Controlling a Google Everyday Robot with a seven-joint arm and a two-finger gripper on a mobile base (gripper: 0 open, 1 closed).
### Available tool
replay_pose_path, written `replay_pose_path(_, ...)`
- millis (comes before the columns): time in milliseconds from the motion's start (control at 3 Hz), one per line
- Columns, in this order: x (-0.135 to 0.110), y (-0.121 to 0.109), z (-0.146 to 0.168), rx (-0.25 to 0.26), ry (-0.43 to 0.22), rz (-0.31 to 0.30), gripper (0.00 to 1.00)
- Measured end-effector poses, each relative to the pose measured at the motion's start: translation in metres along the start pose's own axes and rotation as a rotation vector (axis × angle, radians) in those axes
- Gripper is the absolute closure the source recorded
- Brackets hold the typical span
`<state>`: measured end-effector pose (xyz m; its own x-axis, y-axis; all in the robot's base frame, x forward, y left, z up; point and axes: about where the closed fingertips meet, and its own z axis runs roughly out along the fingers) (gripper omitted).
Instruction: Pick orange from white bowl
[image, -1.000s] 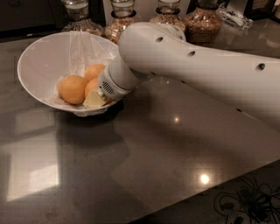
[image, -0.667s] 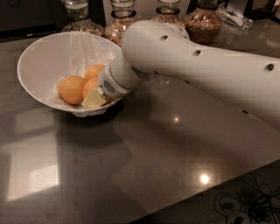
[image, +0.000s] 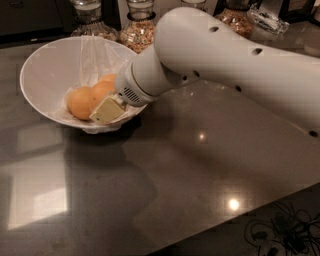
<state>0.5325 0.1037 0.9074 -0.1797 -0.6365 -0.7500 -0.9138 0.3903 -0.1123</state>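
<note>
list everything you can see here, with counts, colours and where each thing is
white bowl: one, white, left side of the countertop
oranges: three, orange, bunched low in the bowl
plastic liner: one, clear, draped inside the bowl
glass jars: at least three, clear with grainy fill, along the back edge
countertop: one, dark grey and glossy, fills most of the view
cables: one tangle, black, bottom right corner
arm: one, white, reaching from the right into the bowl
gripper: one, beige, inside the bowl right beside the oranges
</note>
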Motion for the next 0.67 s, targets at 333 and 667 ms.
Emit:
replay_pose_path(333,-0.0004,0.0011,-0.0067,-0.041,-0.047,-0.088,1.00)
replay_pose_path(667,0.0058,-0.0043,-0.0103,-0.072,-0.108,-0.168,1.00)
